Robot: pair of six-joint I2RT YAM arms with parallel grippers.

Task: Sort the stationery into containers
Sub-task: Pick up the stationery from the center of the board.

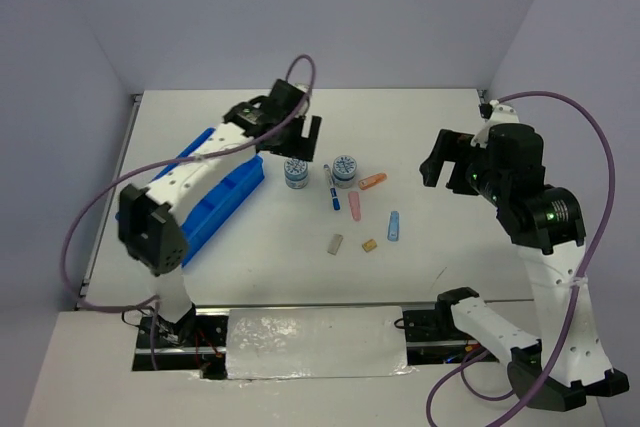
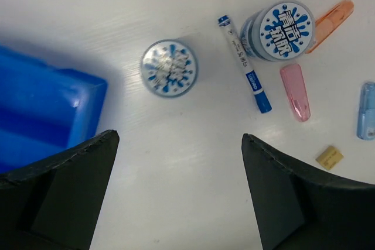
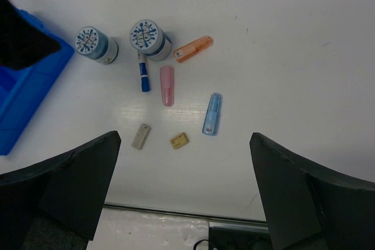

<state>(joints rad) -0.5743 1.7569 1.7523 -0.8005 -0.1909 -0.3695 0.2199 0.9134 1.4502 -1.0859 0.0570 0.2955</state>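
Observation:
Two round blue-white jars (image 1: 295, 172) (image 1: 344, 169) stand mid-table with a thin blue-white pen (image 1: 330, 187) between them. Orange (image 1: 373, 182), pink (image 1: 354, 206) and light-blue (image 1: 394, 225) capsules lie to their right, with a grey block (image 1: 335, 243) and a tan block (image 1: 369, 245) nearer me. The blue tray (image 1: 225, 202) lies left, partly under my left arm. My left gripper (image 1: 298, 140) is open and empty above the left jar (image 2: 169, 68). My right gripper (image 1: 445, 175) is open and empty, raised to the right of the items, with the tan block (image 3: 179, 140) between its fingers in its wrist view.
White walls enclose the table on the left, back and right. The arm bases and a foil-covered strip (image 1: 315, 342) run along the near edge. Purple cables (image 1: 90, 217) loop off both arms.

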